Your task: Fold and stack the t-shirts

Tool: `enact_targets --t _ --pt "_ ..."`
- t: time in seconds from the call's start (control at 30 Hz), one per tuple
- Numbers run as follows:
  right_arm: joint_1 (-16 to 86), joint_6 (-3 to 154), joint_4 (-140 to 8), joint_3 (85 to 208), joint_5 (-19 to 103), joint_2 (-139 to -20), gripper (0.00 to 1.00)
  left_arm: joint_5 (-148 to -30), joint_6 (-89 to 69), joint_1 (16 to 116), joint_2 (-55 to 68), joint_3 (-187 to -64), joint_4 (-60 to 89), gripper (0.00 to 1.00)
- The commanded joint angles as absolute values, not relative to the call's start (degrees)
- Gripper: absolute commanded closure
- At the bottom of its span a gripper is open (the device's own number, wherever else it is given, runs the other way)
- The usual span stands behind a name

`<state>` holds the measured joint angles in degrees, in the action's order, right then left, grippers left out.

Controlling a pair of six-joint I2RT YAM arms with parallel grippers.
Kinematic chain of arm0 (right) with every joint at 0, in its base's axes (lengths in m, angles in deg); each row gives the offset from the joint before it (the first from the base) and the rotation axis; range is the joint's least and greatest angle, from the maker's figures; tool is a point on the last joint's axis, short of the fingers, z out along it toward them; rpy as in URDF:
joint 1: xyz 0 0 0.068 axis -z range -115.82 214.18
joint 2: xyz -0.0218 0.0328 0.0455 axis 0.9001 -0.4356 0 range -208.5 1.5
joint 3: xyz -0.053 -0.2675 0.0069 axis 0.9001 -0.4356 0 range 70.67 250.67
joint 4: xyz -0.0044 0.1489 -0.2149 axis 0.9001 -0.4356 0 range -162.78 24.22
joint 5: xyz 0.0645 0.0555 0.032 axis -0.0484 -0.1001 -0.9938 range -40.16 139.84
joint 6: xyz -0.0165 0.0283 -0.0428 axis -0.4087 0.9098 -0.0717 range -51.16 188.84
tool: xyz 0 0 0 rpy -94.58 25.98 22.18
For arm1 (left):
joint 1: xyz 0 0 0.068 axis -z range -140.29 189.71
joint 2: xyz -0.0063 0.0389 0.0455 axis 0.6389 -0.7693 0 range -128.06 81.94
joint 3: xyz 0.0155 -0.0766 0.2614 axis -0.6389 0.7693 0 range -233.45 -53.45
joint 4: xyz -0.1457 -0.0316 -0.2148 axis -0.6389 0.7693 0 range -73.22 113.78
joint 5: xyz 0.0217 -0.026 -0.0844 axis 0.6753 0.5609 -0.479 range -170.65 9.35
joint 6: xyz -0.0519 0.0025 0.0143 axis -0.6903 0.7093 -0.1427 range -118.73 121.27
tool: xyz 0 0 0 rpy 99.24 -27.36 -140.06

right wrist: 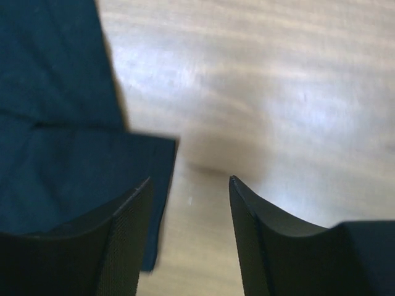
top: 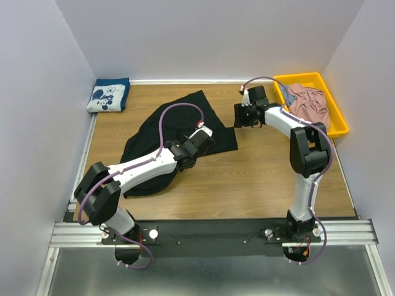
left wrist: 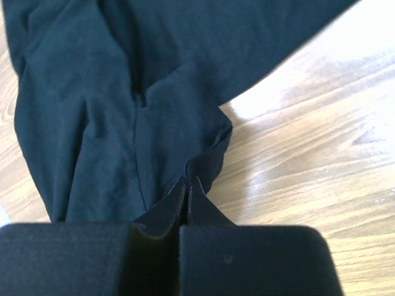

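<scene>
Left pincer (left wrist: 187,190) clenched on black t-shirt (left wrist: 111,92) fold, arm stretched low, right pincer (right wrist: 188,182) released, over shirt corner

black t-shirt (top: 191,114): near-left part hidden beneath the left arm (top: 142,165)
navy t-shirt (top: 108,97): print too small to tell

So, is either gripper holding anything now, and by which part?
The left gripper is shut on the black t-shirt, pinching a bunched fold at its edge. The right gripper is open over the wooden table, holding nothing.
</scene>
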<state>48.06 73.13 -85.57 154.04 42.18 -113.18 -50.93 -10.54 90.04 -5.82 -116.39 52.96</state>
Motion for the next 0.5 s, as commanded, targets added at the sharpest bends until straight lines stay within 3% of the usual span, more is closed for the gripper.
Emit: enact_targets --t 0.0,0.47 --pt "48.0 67.5 -85.6 158.6 40.6 -118.0 0.44 -46.4 -14.3 89.6 -3.3 -115.2 53.5 1.00" --pt "47.9 65.5 -86.1 162.2 30.6 -124.6 0.48 -46.5 -17.9 88.4 1.8 -112.6 52.9 1.00"
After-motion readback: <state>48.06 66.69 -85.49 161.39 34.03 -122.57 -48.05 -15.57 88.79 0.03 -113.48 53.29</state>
